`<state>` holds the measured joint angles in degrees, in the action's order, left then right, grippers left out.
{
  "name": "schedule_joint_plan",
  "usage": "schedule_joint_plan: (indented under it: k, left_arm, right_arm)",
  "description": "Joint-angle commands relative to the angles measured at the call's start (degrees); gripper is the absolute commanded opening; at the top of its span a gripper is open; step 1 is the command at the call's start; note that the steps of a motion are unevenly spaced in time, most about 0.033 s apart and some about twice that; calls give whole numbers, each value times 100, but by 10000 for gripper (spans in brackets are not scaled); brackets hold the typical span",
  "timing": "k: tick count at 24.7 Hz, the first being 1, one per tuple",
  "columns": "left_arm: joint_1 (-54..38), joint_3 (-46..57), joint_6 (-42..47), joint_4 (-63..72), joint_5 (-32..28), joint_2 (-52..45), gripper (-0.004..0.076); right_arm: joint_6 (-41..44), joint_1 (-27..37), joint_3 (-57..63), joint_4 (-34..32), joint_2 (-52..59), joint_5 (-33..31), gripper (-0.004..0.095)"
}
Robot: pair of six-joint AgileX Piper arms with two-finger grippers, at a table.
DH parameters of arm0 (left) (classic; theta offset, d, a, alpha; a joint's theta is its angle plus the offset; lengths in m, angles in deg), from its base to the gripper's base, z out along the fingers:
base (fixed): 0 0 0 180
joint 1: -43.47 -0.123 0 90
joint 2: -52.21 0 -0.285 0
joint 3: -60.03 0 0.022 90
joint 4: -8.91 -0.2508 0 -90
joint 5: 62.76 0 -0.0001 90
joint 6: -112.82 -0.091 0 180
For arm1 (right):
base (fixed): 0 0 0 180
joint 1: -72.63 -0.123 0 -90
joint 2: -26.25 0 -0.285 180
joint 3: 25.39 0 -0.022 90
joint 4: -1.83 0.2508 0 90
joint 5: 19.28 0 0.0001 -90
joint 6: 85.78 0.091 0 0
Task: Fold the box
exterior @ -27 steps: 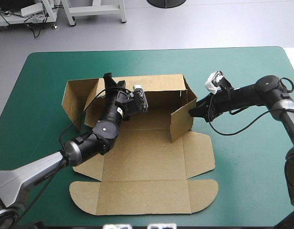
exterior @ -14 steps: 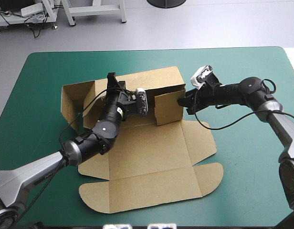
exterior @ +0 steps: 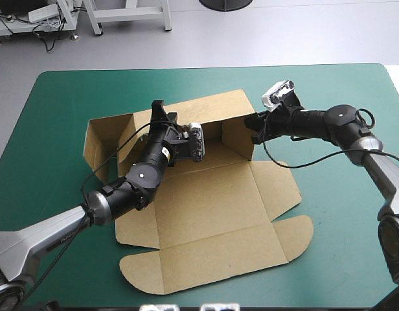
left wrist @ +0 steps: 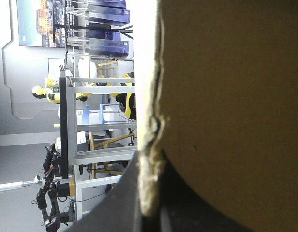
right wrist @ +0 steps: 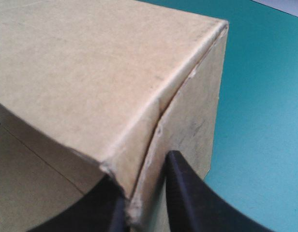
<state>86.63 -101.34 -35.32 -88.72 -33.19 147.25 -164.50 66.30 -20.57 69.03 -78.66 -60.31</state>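
The brown box lies around the middle of the teal-green bench, slightly skewed. Most of the sheet is flat. Its lid panel, with rounded tabs, points toward 6 o'clock. At the 12 o'clock side the far wall stands raised. A side flap is upright toward 9 o'clock, and a side wall is upright toward 3 o'clock.

The left end effector comes in from 8 o'clock over the flat board. It is clamped on the far wall's top edge. In its wrist view the board's raw edge runs between the black fingers of the left end effector.

The right end effector reaches in from 3 o'clock. Its wrist view shows the right end effector closing around the board at the corner where two raised panels meet.
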Motion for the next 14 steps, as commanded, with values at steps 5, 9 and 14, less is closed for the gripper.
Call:
schedule_joint_plan:
  k: [5, 9, 14]
  left_arm:
    - [31, -157, 50, -228, 311, -105, -8]
    - [31, -180, -110, -228, 922, 201, 52]
    - [113, -205, -418, -228, 1049, 467, 193]
  right_arm:
    - [11, -106, -167, 293, 137, 141, 1]
    - [49, -191, -167, 272, 137, 154, 1]
    - [479, -282, -167, -121, 137, 331, 2]
